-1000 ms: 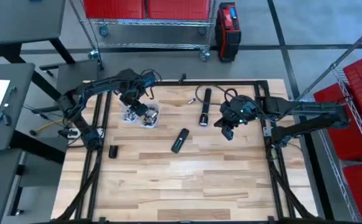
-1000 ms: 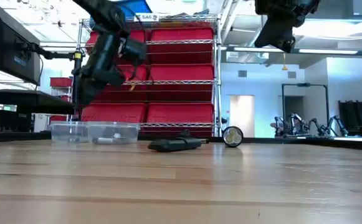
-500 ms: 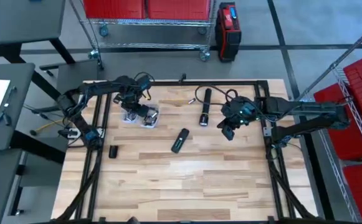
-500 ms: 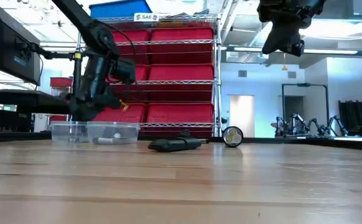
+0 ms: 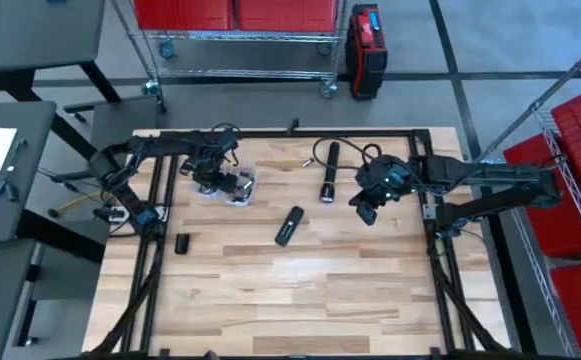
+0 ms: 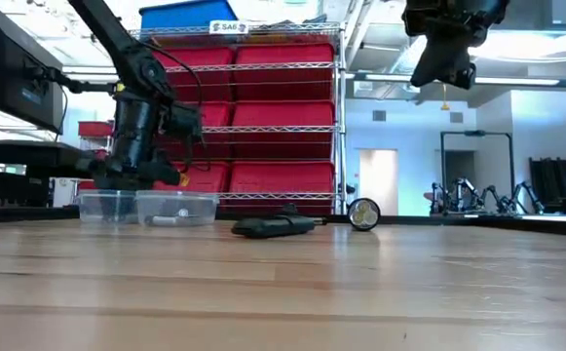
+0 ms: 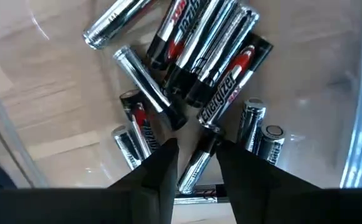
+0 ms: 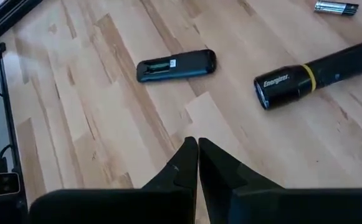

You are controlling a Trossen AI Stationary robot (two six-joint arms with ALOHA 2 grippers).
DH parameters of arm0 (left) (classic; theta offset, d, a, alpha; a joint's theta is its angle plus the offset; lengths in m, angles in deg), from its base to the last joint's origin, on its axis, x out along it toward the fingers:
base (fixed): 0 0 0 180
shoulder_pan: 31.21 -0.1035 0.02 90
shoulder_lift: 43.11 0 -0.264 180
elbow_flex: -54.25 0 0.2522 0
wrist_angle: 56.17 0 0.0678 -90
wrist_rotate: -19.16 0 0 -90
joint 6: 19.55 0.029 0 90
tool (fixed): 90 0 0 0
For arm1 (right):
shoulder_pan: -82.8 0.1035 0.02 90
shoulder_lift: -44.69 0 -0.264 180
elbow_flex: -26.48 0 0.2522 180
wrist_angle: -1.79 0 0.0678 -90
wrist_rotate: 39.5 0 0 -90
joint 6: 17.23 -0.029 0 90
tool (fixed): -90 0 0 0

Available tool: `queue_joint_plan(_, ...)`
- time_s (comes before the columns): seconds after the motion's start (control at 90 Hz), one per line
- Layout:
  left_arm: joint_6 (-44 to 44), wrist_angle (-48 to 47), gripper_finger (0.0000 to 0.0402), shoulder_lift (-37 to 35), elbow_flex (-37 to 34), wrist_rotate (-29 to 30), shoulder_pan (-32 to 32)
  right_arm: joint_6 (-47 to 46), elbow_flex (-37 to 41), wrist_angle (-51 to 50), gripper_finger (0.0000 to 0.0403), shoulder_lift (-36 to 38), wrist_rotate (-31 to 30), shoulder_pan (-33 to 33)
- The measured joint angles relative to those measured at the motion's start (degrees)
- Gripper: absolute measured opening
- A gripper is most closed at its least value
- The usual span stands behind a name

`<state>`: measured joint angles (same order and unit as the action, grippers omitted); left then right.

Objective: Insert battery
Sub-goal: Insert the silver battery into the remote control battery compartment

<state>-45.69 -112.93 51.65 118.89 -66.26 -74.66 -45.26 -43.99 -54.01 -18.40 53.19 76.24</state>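
Note:
Several silver, black and red batteries (image 7: 199, 56) lie in a heap in a clear tray (image 5: 226, 186) at the table's far left. My left gripper (image 7: 195, 163) points down just over the tray, open, with its fingers on either side of one battery (image 7: 200, 167). I cannot tell whether they touch it. In the low view it hangs at the tray's rim (image 6: 132, 178). A black remote (image 5: 289, 225) lies flat mid-table. My right gripper (image 5: 367, 210) is shut and holds nothing; it hovers well above the table, right of a black flashlight (image 5: 327, 188).
A loose battery (image 8: 335, 7) lies toward the far edge. A small black piece (image 5: 181, 243) sits near the left rail. The near half of the wooden table (image 5: 300, 300) holds nothing.
My left gripper has come down from well above the tray to just over its rim, tipping toward vertical as it went down. My right gripper has shifted a little toward the table's right edge, staying high.

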Motion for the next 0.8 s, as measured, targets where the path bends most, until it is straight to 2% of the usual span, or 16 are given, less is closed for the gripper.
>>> queue_joint_plan(0.211,4.9,0.6,0.0091,0.1,-0.1,0.1,0.0,0.1,0.0,-0.1,0.0004,0.0,0.0,0.0)
queue_joint_plan(0.289,6.0,1.1,0.0070,0.2,-0.1,0.0,0.0,0.2,0.0,-0.1,0.0004,0.0,0.0,0.0)
queue_joint_plan(0.4,8.1,1.5,0.0017,0.2,-0.1,0.1,0.1,0.9,0.0,-0.8,0.0004,0.0,0.0,0.0)
queue_joint_plan(0.533,9.0,0.7,0.0012,-1.0,0.1,0.4,0.1,1.1,0.0,-1.8,0.0004,0.0,0.0,0.0)
queue_joint_plan(0.8,9.0,-4.0,0.0002,-10.9,3.2,3.9,0.0,1.1,0.0,-2.1,0.0004,0.0,0.0,0.0)
